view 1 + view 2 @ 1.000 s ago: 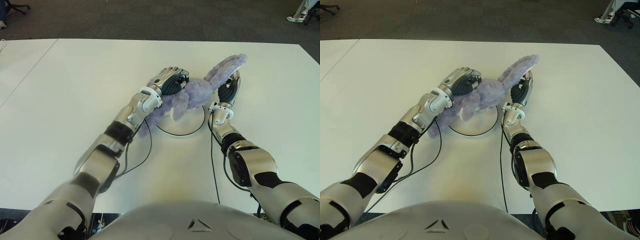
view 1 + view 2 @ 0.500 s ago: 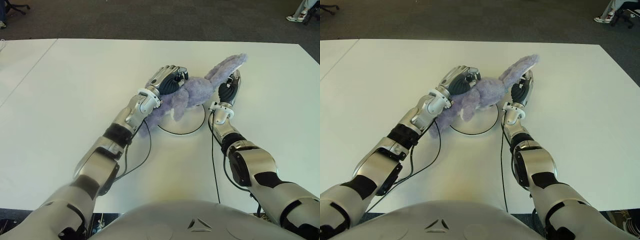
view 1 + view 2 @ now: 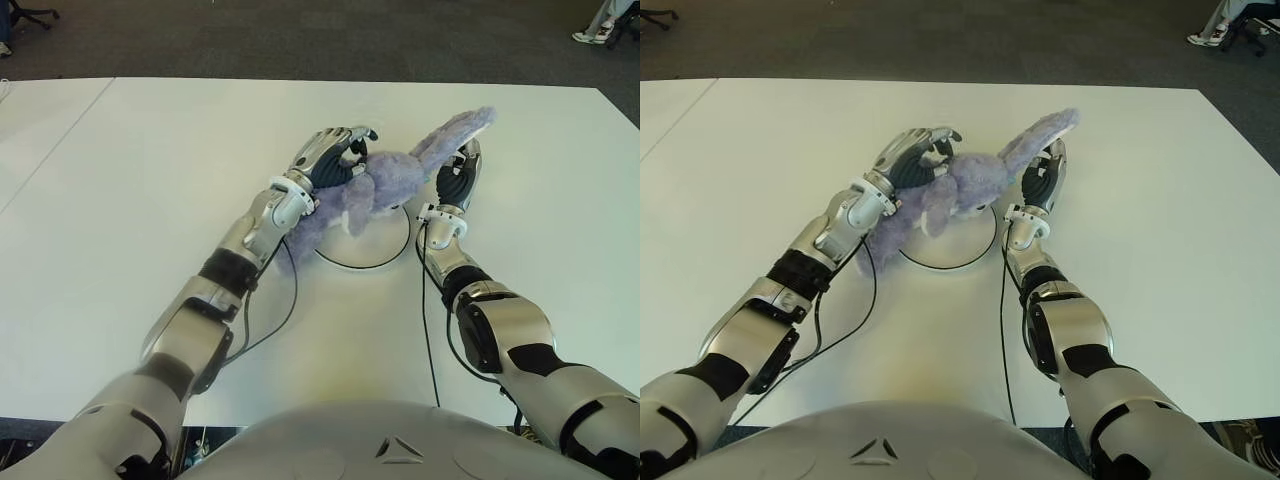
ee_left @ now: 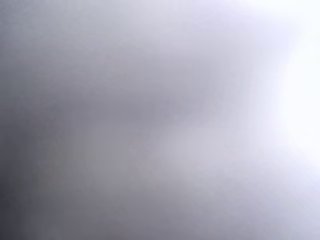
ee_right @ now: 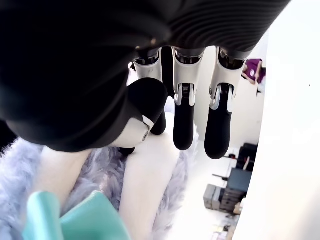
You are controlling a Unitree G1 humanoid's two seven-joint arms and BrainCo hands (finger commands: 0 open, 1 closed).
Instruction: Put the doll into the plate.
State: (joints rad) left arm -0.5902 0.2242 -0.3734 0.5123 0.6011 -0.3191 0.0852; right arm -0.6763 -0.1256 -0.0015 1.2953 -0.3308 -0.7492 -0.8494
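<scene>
A purple plush doll (image 3: 385, 185) lies across the far rim of the round plate (image 3: 375, 255), partly overhanging. The left hand (image 3: 330, 155), fingers spread, and the right hand (image 3: 458, 172), fingers extended, flank it without gripping; best withdraw slowly without snagging it

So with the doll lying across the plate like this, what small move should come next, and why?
Probably lift both hands clear. The doll lies across the plate, body over the dish, its ear reaching past the far rim. The left hand shows spread fingers at the doll's left side; the right hand stands extended against the ear, gripping nothing. Any tidying could follow.
</scene>
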